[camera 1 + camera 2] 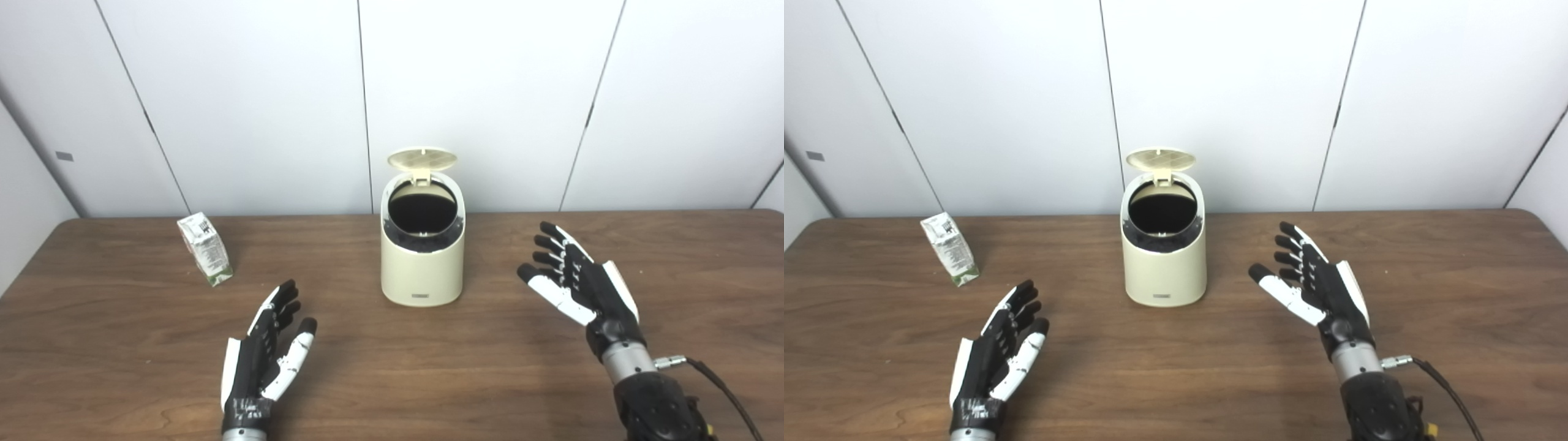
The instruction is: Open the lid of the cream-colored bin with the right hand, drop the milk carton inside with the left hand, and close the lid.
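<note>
The wooden tabletop [490,380] spans the full width of both views, its far edge meeting a white panelled wall [245,92].

The cream-colored bin [422,269] stands upright near the middle of the tabletop, closer to the far edge than to the near edge. Its lid [422,158] is raised on the rear hinge and stands up behind the opening (the dark interior is exposed; its contents cannot be made out).

The right hand [579,283] is positioned to the right of the bin, well apart from it, palm turned toward the bin. Fingers are released and spread; nothing is grasped.

The left hand [998,349] is positioned near the near edge, left of the bin and forward of it. Fingers are extended and released; nothing is grasped.

The milk carton [205,248] stands on the tabletop toward the far-left corner, tilted slightly, well apart from the bin and from the left hand.
</note>
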